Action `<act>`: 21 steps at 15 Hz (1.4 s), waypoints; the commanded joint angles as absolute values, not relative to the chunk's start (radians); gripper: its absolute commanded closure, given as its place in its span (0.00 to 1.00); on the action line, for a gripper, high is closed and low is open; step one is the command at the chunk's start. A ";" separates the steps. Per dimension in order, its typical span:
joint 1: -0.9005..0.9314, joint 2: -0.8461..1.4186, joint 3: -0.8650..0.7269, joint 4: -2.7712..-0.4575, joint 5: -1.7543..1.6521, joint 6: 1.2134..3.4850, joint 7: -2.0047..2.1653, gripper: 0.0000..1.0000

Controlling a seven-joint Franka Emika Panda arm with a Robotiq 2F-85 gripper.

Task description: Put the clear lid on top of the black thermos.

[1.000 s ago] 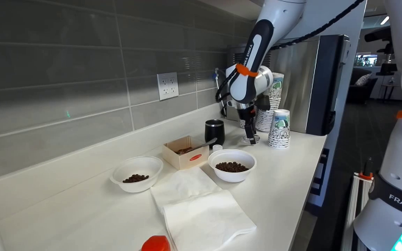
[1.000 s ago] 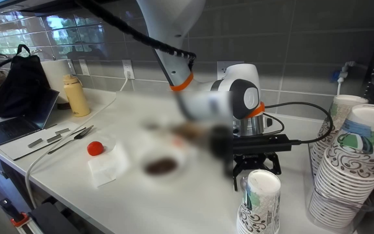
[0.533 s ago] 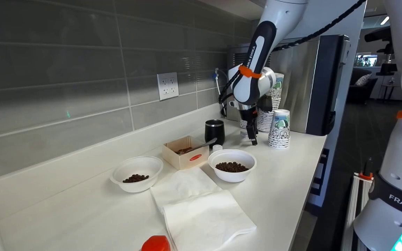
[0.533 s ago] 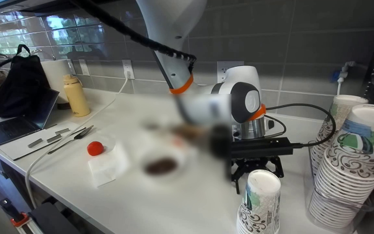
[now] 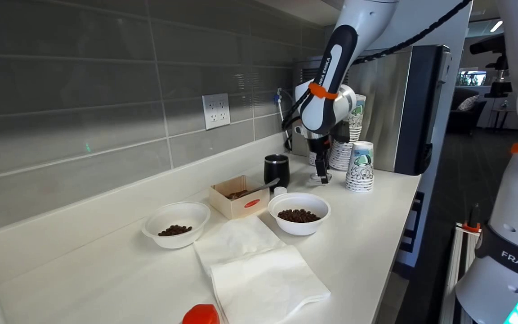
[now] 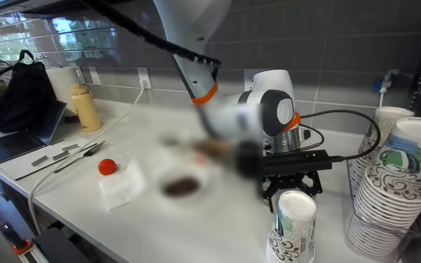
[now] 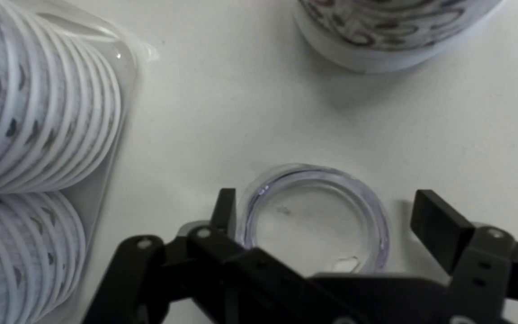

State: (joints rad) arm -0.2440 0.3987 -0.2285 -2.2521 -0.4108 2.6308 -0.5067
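Note:
The clear lid [image 7: 308,225] lies on the white counter between my gripper's fingers in the wrist view. It also shows beside the fingertips in an exterior view [image 5: 314,179]. My gripper [image 7: 324,204] is open around it. The left finger is right at the lid's edge; I cannot tell if it touches. A gap shows on the right finger's side. The gripper points down at the counter in an exterior view [image 5: 323,176]. The black thermos [image 5: 276,172] stands upright, without a lid, left of the gripper. The lid's near edge is hidden by the gripper.
A stack of patterned paper cups [image 5: 360,167] stands close to the gripper. Taller cup stacks [image 6: 397,182] stand in a clear holder. A wooden box [image 5: 239,198] with a spoon, a small white cap [image 5: 279,191] and a white bowl [image 5: 299,211] lie near the thermos.
My gripper has shifted slightly, first to the right and then back left in an exterior view, staying low around the lid. The lid appears slightly further left than a second ago. The thermos has not moved.

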 commanded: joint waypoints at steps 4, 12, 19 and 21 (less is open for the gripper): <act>-0.243 0.391 -0.235 -2.250 -0.440 2.660 -0.477 0.00; -0.254 0.406 -0.232 -2.244 -0.429 2.682 -0.478 0.00; -0.261 0.453 -0.228 -2.238 -0.422 2.728 -0.481 0.00; -0.264 0.462 -0.229 -2.239 -0.424 2.743 -0.484 0.25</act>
State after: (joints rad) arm -0.2527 0.4352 -0.2300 -2.2494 -0.4109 2.7080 -0.4953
